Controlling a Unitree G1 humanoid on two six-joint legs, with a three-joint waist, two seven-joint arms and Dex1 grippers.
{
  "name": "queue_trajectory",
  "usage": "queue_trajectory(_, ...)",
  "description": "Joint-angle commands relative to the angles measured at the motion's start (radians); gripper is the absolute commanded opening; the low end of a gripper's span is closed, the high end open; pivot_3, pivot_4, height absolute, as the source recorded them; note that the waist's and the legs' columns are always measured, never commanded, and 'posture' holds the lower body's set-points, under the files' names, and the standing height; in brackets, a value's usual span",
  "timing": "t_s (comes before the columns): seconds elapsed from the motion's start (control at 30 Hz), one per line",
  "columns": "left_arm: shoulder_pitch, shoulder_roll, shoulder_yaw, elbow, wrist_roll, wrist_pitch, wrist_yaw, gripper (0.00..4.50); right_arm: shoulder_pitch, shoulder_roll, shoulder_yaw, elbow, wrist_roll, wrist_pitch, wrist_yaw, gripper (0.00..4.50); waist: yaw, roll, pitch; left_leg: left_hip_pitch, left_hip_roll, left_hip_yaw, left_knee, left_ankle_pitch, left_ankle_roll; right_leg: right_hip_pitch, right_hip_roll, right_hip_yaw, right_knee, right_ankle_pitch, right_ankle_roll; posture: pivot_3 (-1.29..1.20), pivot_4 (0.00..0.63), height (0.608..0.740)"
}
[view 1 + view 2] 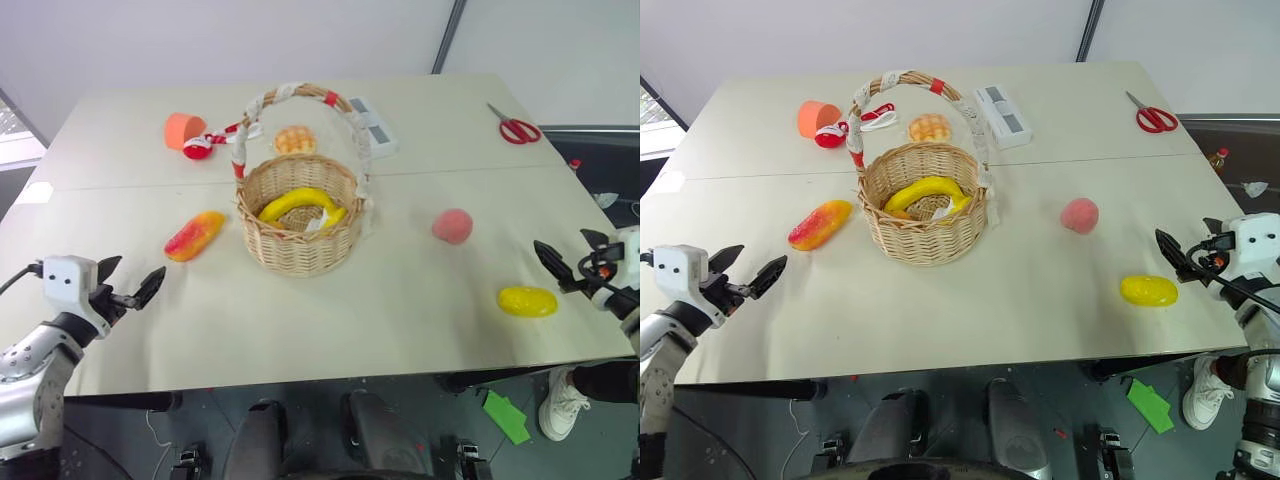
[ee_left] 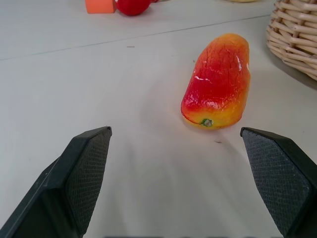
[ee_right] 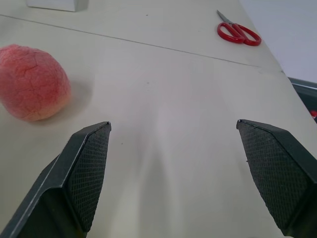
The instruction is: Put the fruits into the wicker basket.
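Note:
The wicker basket (image 1: 298, 250) stands mid-table with a yellow banana (image 1: 295, 202) lying inside it. To its left lies the red-orange mango (image 1: 194, 235); in the left wrist view the mango (image 2: 218, 79) sits just ahead of my left gripper (image 2: 176, 131), which is open and empty. My left gripper (image 1: 135, 278) hovers near the table's front left. The pink peach (image 1: 452, 226) rests right of the basket, and the yellow lemon (image 1: 527, 301) lies near the front right edge. My right gripper (image 1: 565, 252) is open beside the lemon, with the peach (image 3: 32, 82) ahead of it.
At the back lie an orange cup (image 1: 182, 129), a red ball-like toy (image 1: 199, 149), a criss-cross bun (image 1: 295, 139) and a white box (image 1: 370, 125). Red scissors (image 1: 517, 129) rest at the far right corner. A seam crosses the table behind the basket.

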Motion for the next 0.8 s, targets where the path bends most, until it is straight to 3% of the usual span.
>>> queue_trajectory(0.03, -0.005, 0.003, 0.006, -0.021, -0.007, -0.003, -0.002, 4.50, -0.017, -0.002, -0.004, -0.010, 0.003, -0.025, -0.007, 4.27, 0.000, 0.000, 0.000, 0.000, 0.000, 0.000, 0.000, 0.000, 0.000, 0.000, 0.000, 0.000, 0.000, 0.000, 0.000, 0.00, 0.150, 0.740)
queue_trajectory(0.23, -0.012, 0.014, 0.012, -0.036, -0.011, 0.024, 0.008, 4.50, -0.028, -0.001, 0.020, -0.066, 0.026, -0.004, 0.009, 4.27, 0.000, 0.000, 0.000, 0.000, 0.000, 0.000, 0.000, 0.000, 0.000, 0.000, 0.000, 0.000, 0.000, 0.000, 0.000, 0.00, 0.150, 0.740)
queue_trajectory(0.53, -0.162, 0.103, -0.045, -0.098, -0.012, 0.202, 0.048, 4.50, -0.022, -0.029, 0.177, -0.471, 0.189, 0.218, 0.126, 4.27, 0.001, 0.000, 0.000, 0.000, 0.001, -0.001, 0.000, 0.000, 0.000, 0.000, 0.000, 0.000, 0.001, 0.000, 0.000, 0.00, 0.150, 0.740)
queue_trajectory(0.63, -0.264, 0.160, -0.114, -0.069, 0.050, 0.280, 0.080, 4.50, -0.030, -0.033, 0.257, -0.617, 0.240, 0.297, 0.136, 4.27, 0.002, 0.000, 0.000, -0.001, 0.000, -0.003, 0.000, 0.000, 0.000, 0.000, 0.000, -0.001, 0.001, 0.000, 0.000, 0.00, 0.150, 0.740)
queue_trajectory(0.8, -0.463, 0.238, -0.331, 0.040, 0.140, 0.411, 0.027, 4.50, -0.121, -0.014, 0.435, -0.773, 0.252, 0.382, 0.117, 4.27, 0.000, 0.000, 0.000, 0.000, -0.001, -0.004, 0.000, 0.000, 0.000, 0.000, 0.000, -0.002, 0.001, 0.000, 0.000, 0.00, 0.150, 0.740)
